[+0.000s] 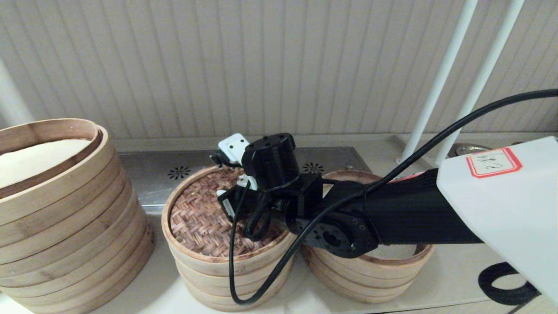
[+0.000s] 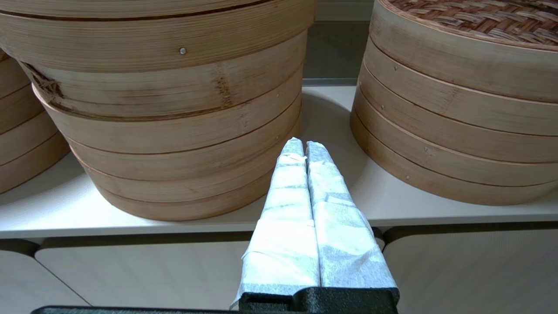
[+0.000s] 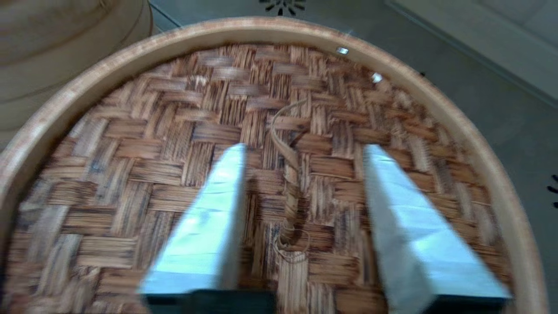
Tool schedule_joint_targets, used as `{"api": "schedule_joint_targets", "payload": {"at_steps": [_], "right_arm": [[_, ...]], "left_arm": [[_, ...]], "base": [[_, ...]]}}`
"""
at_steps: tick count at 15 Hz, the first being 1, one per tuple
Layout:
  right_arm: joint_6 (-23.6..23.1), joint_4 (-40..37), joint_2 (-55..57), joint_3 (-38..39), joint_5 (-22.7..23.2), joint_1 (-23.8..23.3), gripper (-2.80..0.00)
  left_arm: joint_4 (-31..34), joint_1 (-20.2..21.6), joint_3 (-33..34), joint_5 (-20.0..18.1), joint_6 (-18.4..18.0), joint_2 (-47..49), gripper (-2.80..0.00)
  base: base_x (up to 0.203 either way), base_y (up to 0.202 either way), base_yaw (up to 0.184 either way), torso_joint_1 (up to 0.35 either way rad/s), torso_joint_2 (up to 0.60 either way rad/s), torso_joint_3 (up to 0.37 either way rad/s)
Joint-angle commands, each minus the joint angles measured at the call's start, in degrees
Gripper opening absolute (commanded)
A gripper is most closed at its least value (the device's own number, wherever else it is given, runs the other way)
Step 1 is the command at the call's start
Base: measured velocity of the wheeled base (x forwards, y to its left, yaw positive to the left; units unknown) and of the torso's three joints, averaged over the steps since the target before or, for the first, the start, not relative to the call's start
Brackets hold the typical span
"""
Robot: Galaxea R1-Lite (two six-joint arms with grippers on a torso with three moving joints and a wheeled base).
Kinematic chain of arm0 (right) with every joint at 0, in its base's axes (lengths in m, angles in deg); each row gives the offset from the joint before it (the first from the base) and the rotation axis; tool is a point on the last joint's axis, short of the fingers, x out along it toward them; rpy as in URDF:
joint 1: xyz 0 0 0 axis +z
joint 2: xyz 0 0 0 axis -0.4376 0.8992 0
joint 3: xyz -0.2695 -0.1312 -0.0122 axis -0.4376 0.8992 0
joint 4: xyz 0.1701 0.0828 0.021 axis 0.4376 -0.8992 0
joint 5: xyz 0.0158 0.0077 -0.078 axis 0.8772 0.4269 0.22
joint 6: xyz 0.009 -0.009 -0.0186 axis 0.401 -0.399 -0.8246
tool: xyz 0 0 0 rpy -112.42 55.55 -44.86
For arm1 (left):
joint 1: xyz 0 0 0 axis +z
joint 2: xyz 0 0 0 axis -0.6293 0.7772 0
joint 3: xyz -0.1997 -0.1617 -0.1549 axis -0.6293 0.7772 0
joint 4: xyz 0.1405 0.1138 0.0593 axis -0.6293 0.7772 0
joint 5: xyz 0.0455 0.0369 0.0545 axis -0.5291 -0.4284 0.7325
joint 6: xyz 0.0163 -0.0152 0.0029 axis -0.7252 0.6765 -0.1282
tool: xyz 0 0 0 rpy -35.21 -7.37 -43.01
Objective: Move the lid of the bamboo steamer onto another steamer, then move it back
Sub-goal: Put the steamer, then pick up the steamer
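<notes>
The lid point(image 1: 205, 222) sits on the middle stack, beside the large stack point(image 1: 65, 218). Right claw point(image 3: 301, 152) hovers spread astride the lid's loop point(image 3: 287, 174), its arm hiding much of the other steamer point(image 1: 370, 274). Left claw point(image 2: 305, 146) is pressed together at the bench point(image 2: 174, 222) edge.

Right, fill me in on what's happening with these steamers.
The right gripper is open above the bamboo steamer lid, its fingers either side of the small loop handle at the lid's centre. The lid sits on the middle steamer stack; the cloth-lined steamer beside it is uncovered. The left gripper is shut, parked low by the counter edge between the stacks.
</notes>
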Motion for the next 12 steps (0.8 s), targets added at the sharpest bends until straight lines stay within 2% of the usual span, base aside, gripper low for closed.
{"api": "schedule_joint_targets", "payload": {"at_steps": [1, 6, 7, 12], "right_arm": [[-0.02, 0.05, -2.18, 0.43, -0.27, 0.00, 0.00], [0.33, 0.20, -11.63, 6.09, -2.90, -0.20, 0.00], [0.45, 0.27, -14.27, 8.35, -3.90, -0.29, -2.80], [2.58, 1.28, -31.60, 24.86, -9.76, -0.93, -2.80]], "left_arm": [[-0.01, 0.00, 0.01, 0.00, 0.00, 0.09, -2.80], [-0.01, 0.00, 0.01, 0.00, 0.00, 0.09, -2.80], [-0.01, 0.00, 0.01, 0.00, 0.00, 0.09, -2.80], [-0.01, 0.00, 0.01, 0.00, 0.00, 0.09, -2.80]], "base": [[0.000, 0.000, 0.000, 0.000, 0.00, 0.000], [0.000, 0.000, 0.000, 0.000, 0.00, 0.000], [0.000, 0.000, 0.000, 0.000, 0.00, 0.000], [0.000, 0.000, 0.000, 0.000, 0.00, 0.000]]}}
